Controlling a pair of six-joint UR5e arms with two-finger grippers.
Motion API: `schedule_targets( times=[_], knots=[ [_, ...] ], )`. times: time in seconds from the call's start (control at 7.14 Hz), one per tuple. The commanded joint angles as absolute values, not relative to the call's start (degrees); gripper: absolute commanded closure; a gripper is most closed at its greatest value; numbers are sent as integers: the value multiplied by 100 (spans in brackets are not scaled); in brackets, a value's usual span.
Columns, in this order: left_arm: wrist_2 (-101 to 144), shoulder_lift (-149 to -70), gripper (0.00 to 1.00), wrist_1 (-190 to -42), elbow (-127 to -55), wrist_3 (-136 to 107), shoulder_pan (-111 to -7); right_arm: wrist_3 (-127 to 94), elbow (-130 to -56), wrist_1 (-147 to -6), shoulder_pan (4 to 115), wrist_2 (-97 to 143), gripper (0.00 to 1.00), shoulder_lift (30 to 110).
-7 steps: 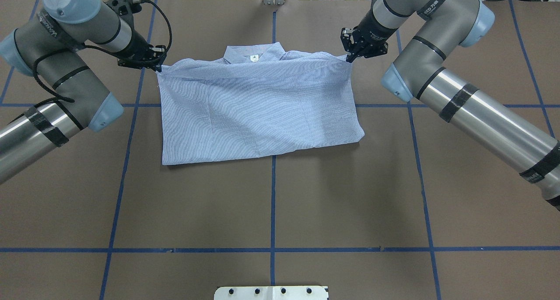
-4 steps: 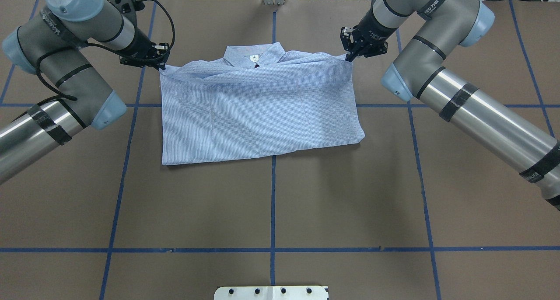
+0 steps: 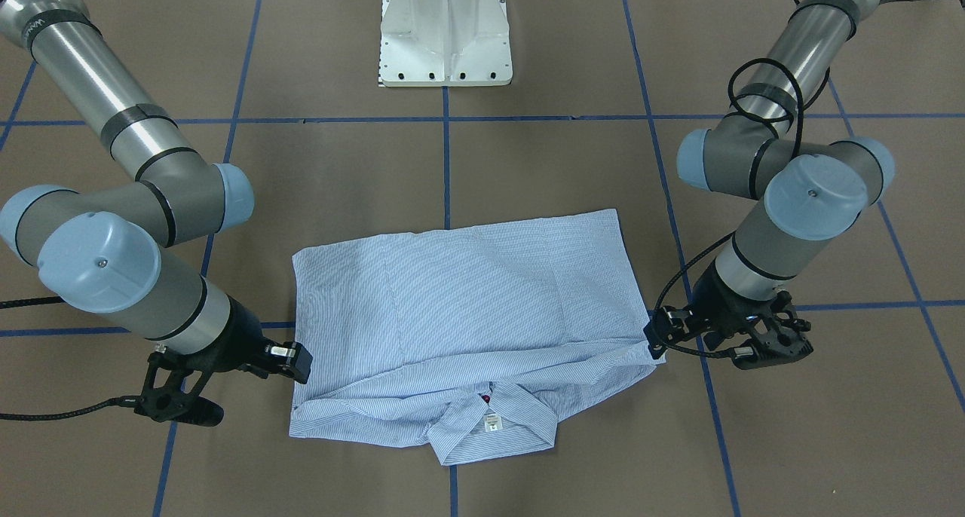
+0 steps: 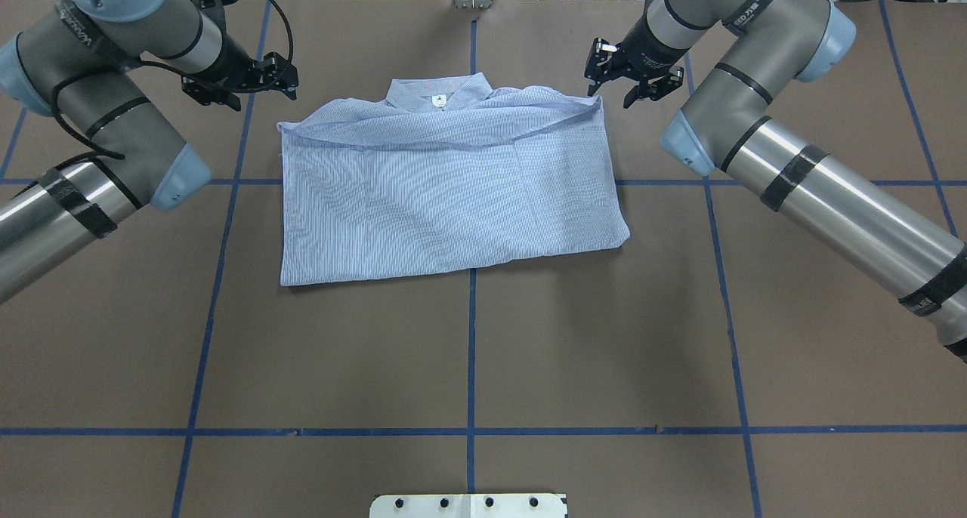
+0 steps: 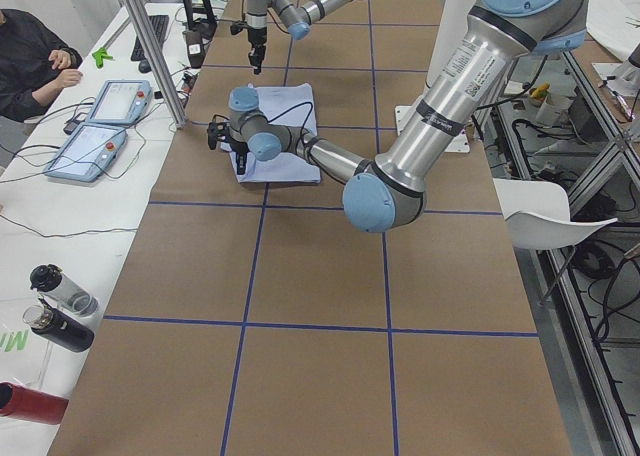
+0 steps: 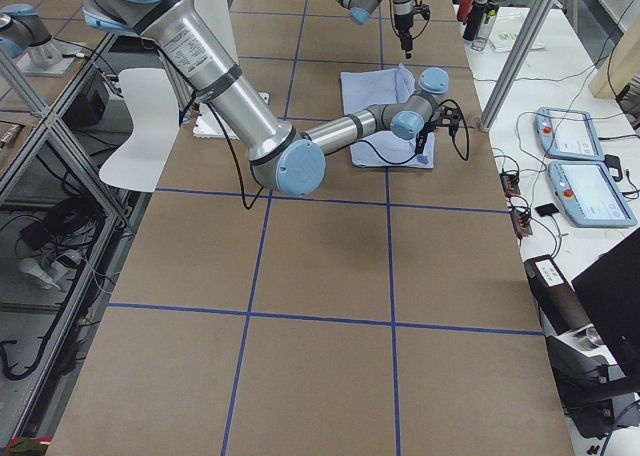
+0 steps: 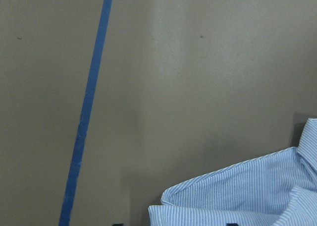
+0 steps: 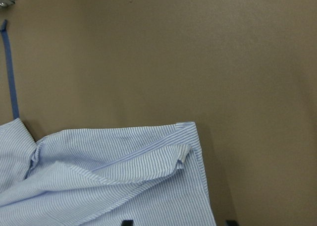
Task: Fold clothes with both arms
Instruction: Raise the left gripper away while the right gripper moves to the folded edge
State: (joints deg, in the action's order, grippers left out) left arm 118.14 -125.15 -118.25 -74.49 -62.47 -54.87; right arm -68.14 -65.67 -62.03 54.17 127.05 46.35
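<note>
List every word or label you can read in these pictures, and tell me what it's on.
"VANJEE", as best it reads: black strap on the right arm.
"EED" plus two characters, partly hidden: second strap, same arm.
Too small to read: the collar label on the shirt.
</note>
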Motion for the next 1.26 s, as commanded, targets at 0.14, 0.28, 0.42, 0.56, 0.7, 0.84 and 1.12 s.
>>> schedule_targets(
  times=[0.14,0.28,0.42,0.56,0.7,0.84,1.12],
  knots=[
    [11882,-12507,1,-11821,-7453,-6214,-5563,-6864,-7238,-6213,5170,12683,0,5051],
    [11944,-12507,1,-11821,-7453,-6214,-5572,-6916,-7703,-6231,4916,12517,0,5463],
    [11944,-12507,1,-11821,-7462,-6214,-5572,-6926,-8187,-6240,4617,12368,0,5902],
    [11944,-12507,1,-11821,-7471,-6214,-5572,-6926,-8478,-6240,4536,12375,0,6246],
    [11944,-12498,1,-11839,-7462,-6214,-5564,-6926,-8682,-6240,4431,12375,1,6493],
    [11944,-12507,1,-11839,-7471,-6214,-5563,-6917,-8675,-6249,4325,12375,3,6530],
    [11944,-12507,1,-11830,-7471,-6214,-5572,-6917,-8631,-6249,4237,12375,18,6495]
  ],
)
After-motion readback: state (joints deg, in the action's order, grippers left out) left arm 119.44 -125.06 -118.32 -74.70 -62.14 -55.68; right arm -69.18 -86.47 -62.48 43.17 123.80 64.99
